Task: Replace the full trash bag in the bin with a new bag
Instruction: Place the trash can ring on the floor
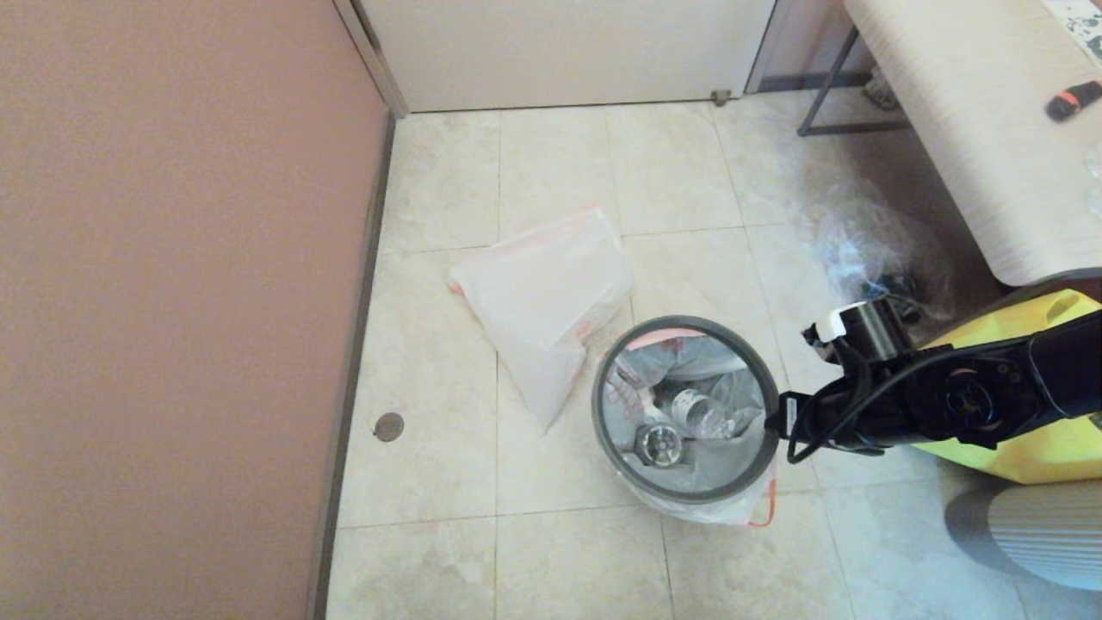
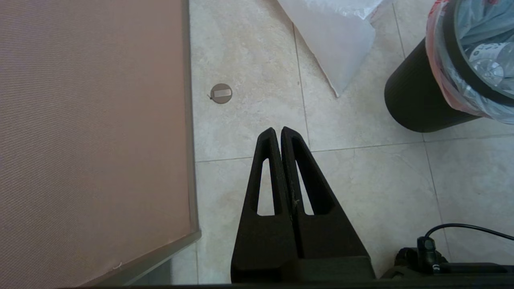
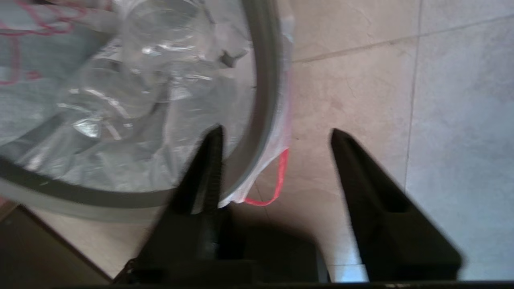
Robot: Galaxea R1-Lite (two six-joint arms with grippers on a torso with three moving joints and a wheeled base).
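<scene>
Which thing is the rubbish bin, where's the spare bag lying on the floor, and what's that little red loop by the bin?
bin (image 2: 417, 100), left wrist view, on its black outer wall.
new bag (image 1: 542, 301), head view, on the middle of the flat white plastic.
red drawstring loop (image 3: 277, 180), right wrist view, on the loop's hanging curve.

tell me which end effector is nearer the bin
Right. The right end effector is open at the bin's rim, one finger over the full bag, the other over the floor. The left end effector is shut and hangs apart from the bin, near the wall.
</scene>
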